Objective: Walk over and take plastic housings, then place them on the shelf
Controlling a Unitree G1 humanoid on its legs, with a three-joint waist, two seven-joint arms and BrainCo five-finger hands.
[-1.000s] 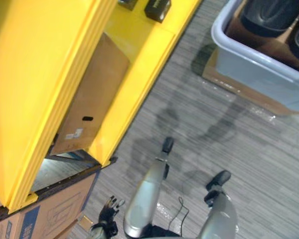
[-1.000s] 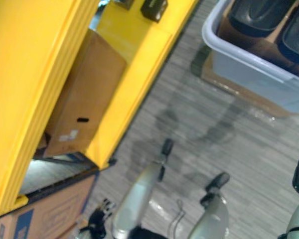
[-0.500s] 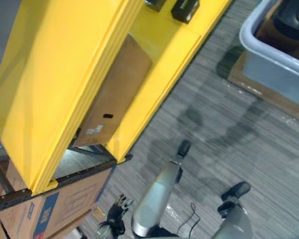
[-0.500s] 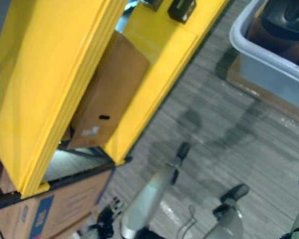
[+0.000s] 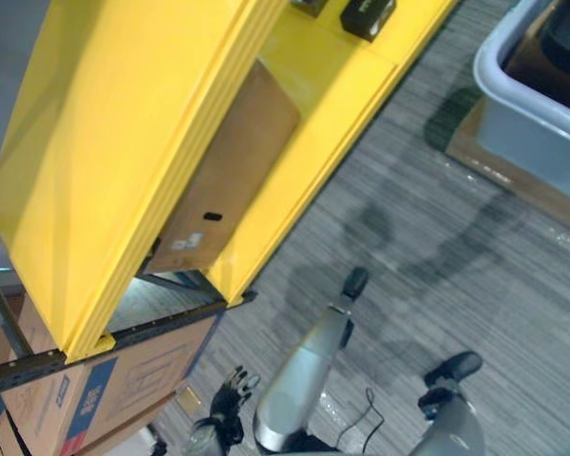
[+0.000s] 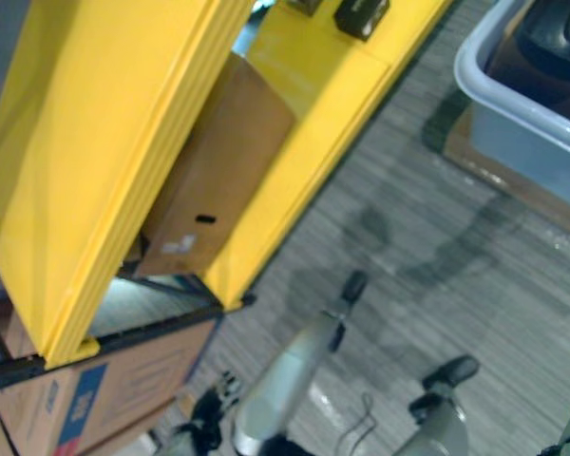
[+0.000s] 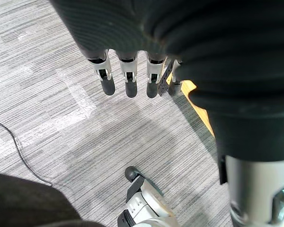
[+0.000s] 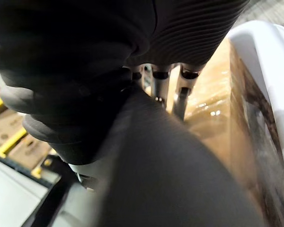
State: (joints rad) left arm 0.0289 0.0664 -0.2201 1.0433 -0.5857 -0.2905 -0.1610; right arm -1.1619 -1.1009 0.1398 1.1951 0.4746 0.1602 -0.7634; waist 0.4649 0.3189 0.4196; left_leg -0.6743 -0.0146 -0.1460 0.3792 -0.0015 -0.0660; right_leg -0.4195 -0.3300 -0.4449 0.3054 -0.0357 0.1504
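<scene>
Dark plastic housings (image 5: 565,28) lie in a grey bin (image 5: 522,104) on the floor at the upper right. Small black boxes (image 5: 367,16) rest on the yellow shelf (image 5: 332,85). In the right wrist view my right hand (image 8: 180,90) reaches down at the bin's pale rim (image 8: 270,52), its fingers running behind a smooth dark housing (image 8: 180,179) that covers their tips. My left hand (image 5: 226,413) hangs low beside the shelf over the carpet, fingers (image 7: 128,85) straight and holding nothing.
A cardboard box (image 5: 228,180) sits under the yellow shelf, and another printed box (image 5: 104,389) stands at the lower left by a black rack rail (image 5: 19,366). Brown cardboard (image 8: 217,109) lines the bin. Grey carpet (image 5: 408,237) stretches between shelf and bin.
The whole picture has shifted, so the camera moved: the shelf now reaches further right and the bin slides toward the right edge. My left hand still hangs in the same place.
</scene>
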